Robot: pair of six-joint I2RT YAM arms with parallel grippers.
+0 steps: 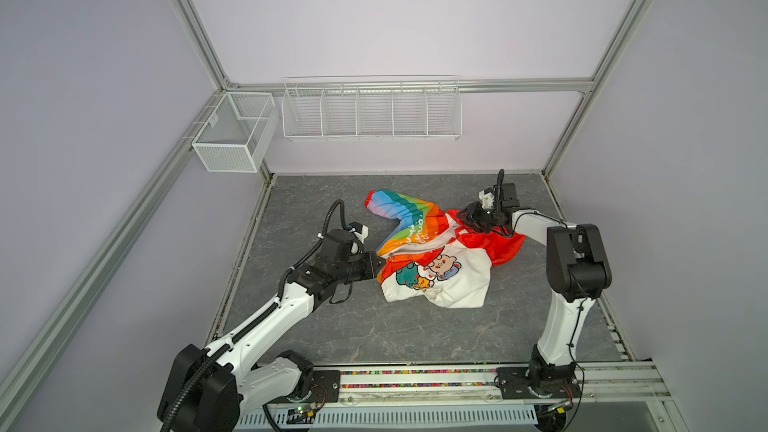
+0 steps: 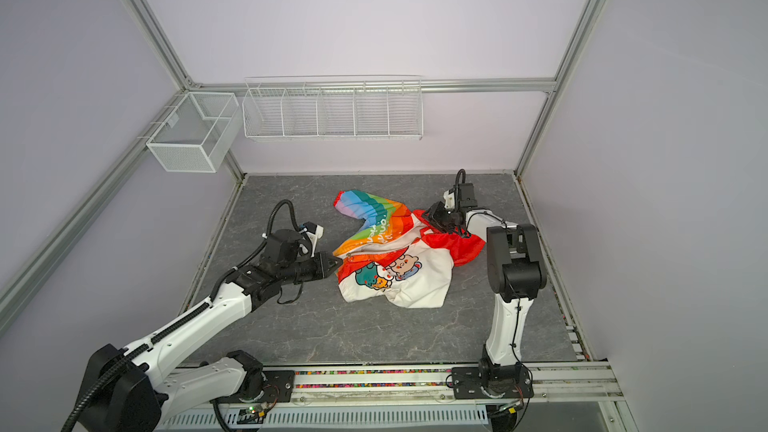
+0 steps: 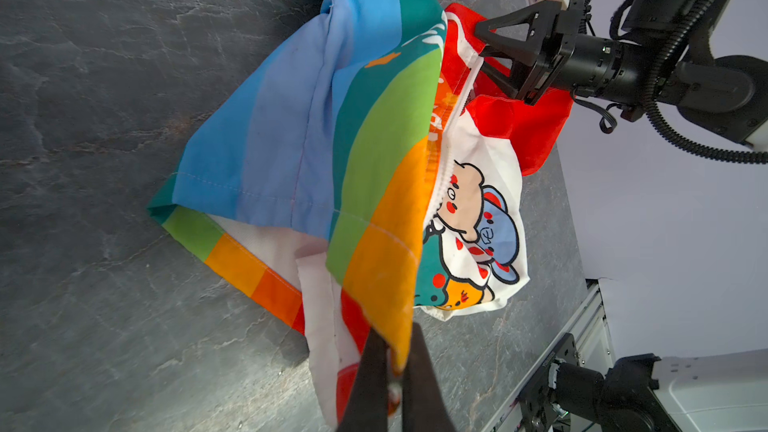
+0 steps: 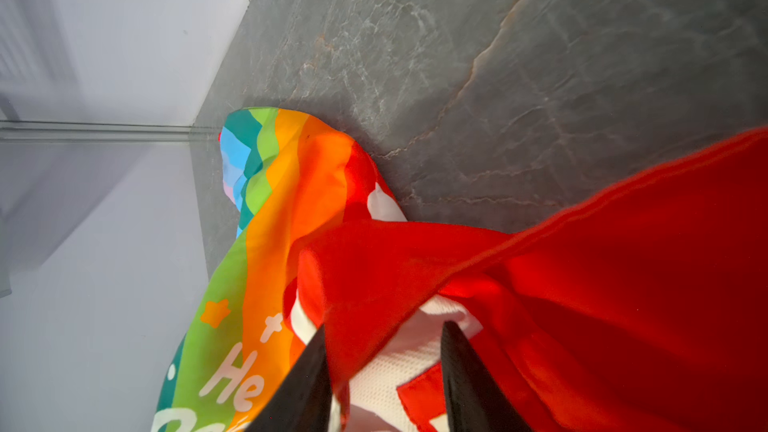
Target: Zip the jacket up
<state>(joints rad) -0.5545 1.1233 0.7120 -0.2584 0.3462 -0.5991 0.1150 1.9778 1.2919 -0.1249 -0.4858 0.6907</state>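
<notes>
The jacket is seen crumpled on the grey marbled table, stretched btwn the two grippers.

The L gripper is shown w/ jaws pressed together on the jacket's bottom hem. An orange-striped corner is pinched btwn the fingertips, and the cloth is held up off the table just ahead of them. From that pinch the white zipper is seen running away from the L jaws toward the R gripper. The rainbow panel is on one side of the zipper and the white panel w/ the cartoon animal print on the other. Whether the teeth are joined cannot be told.

The R gripper's jaws are seen spread at the hood end. In the R wrist view, white mesh lining and cloth of the red hood lie in the gap btwn the fingers, w/ red cloth touching one finger.

White lettering is printed on the green and orange stripes just beside the R jaws. "He" can be read; the line under it is cut off by the frame edge. In both top views the lettering is too small to be read.

A rainbow sleeve is laid out toward the back wall, apart from both sets of jaws.
</notes>
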